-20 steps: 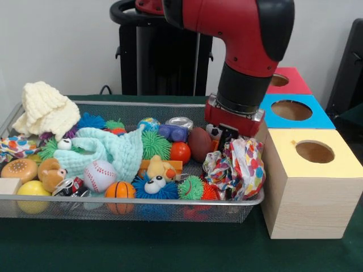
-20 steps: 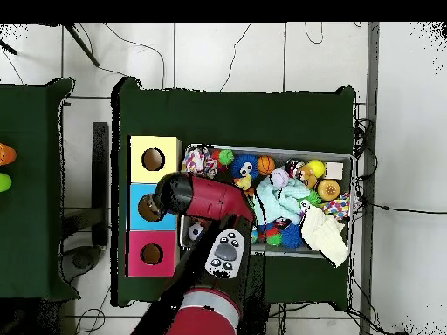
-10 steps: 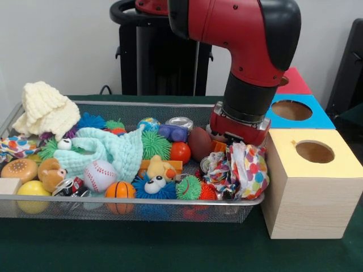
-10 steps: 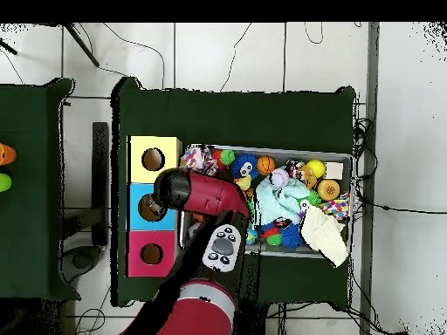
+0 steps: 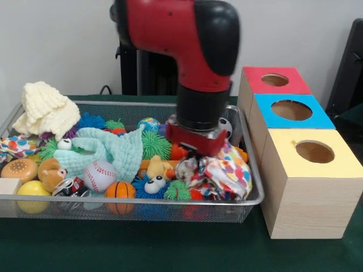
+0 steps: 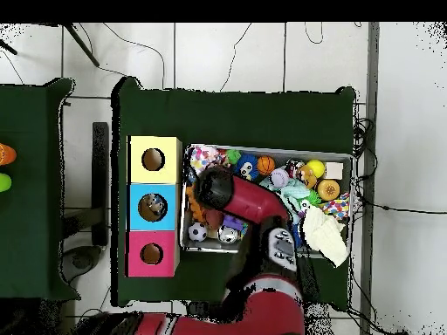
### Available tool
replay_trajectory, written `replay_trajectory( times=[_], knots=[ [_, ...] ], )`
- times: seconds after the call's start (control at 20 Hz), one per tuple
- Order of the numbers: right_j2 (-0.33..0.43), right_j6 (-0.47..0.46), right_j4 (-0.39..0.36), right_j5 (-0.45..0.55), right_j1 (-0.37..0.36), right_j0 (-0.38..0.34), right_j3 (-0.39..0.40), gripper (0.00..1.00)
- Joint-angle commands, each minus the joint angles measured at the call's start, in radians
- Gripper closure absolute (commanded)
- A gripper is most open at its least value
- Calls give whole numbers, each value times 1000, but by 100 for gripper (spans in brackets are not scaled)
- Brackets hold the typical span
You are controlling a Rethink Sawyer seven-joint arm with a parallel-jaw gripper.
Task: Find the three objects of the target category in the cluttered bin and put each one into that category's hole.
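The bin (image 5: 130, 199) is a wide wire-mesh basket full of toys and cloths; it also shows in the overhead view (image 6: 279, 151). My gripper (image 5: 195, 160) hangs under the red arm at the bin's right part. Its lower end is sunk in a polka-dot cloth (image 5: 227, 173), so what it holds is hidden. Three wooden boxes with round holes stand right of the bin: yellow (image 5: 334, 164) nearest, blue (image 5: 315, 116), red (image 5: 295, 85). In the overhead view the arm (image 6: 240, 196) covers the bin's left half.
The bin holds a mint cloth (image 5: 108, 150), a cream knitted cloth (image 5: 48, 110), a baseball (image 5: 99, 174), a small basketball (image 5: 120, 190), a blue spiky ball with eyes (image 5: 153, 186), a teddy bear (image 5: 51, 173) and a soccer ball (image 6: 198, 232). The robot's black pedestal (image 5: 150, 73) stands behind.
The arm has swung left in the front view, from the bin's right end beside the boxes toward its middle. The polka-dot cloth has shifted left with it and lies flatter.
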Motion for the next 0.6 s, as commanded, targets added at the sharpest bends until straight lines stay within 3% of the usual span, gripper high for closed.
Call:
replay_trajectory(
  times=[0.05, 0.25, 0.6],
  knots=[
    [260, -151, -185, -20, -110, -351, 251, 100],
    [275, -135, -264, 37, -163, -399, 252, 100],
    [311, -78, -364, 22, -154, -438, 252, 100]
  ],
)
